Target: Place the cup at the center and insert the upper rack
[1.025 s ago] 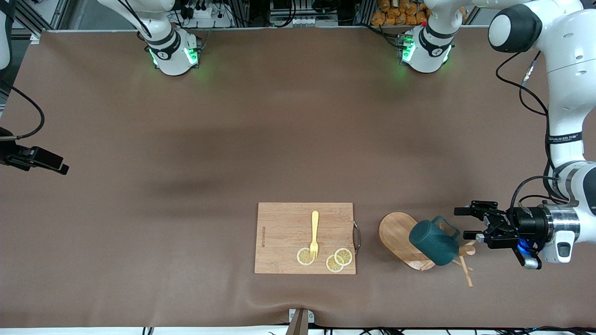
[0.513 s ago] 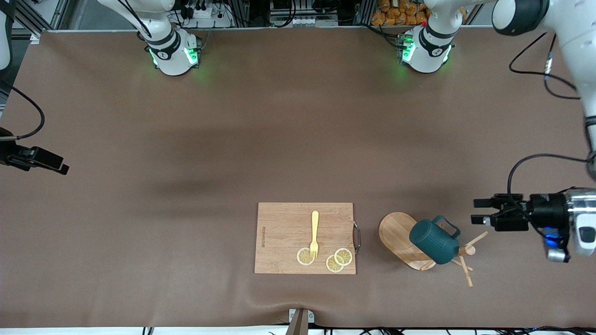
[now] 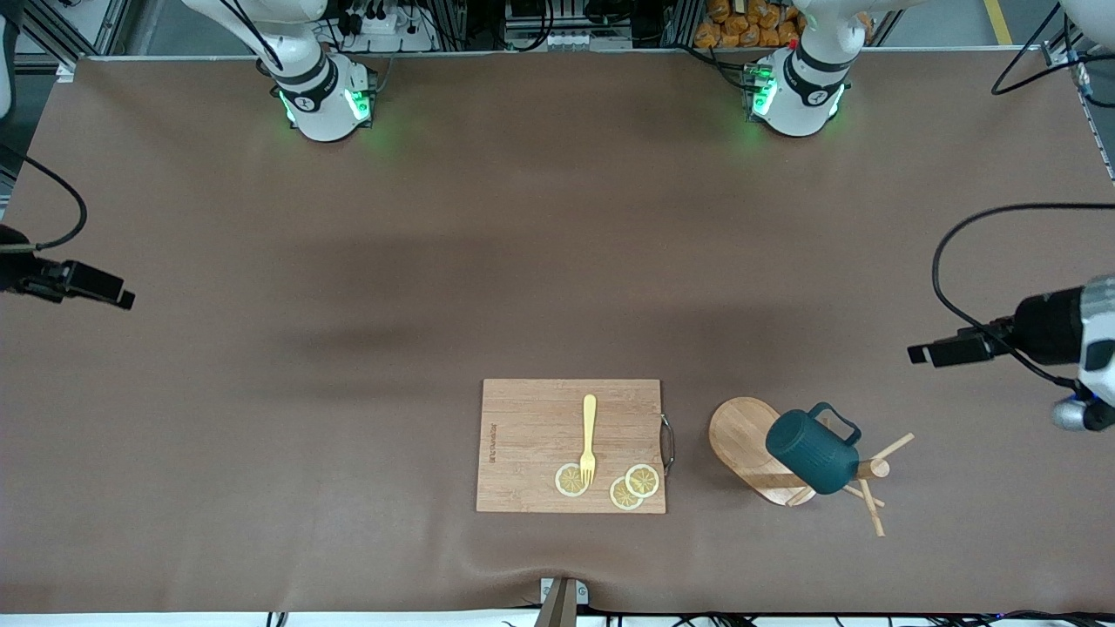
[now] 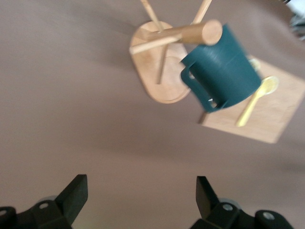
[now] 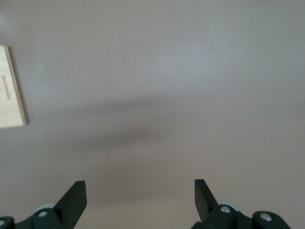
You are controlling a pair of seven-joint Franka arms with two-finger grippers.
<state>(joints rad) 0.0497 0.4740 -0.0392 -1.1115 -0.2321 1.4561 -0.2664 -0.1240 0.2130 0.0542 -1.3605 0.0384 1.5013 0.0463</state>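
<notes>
The cup (image 3: 812, 454) is a dark teal mug with a ribbed outside and a small loop handle. It hangs tilted on the upper rack (image 3: 756, 448), its handle turned up and toward the left arm's end of the worktop. The upper rack is a light wooden mug tree with a flat oval base, a thick round post and thin pegs sticking out. It stands upright on its base on the worktop, post pointing up, near the front camera's edge.
</notes>
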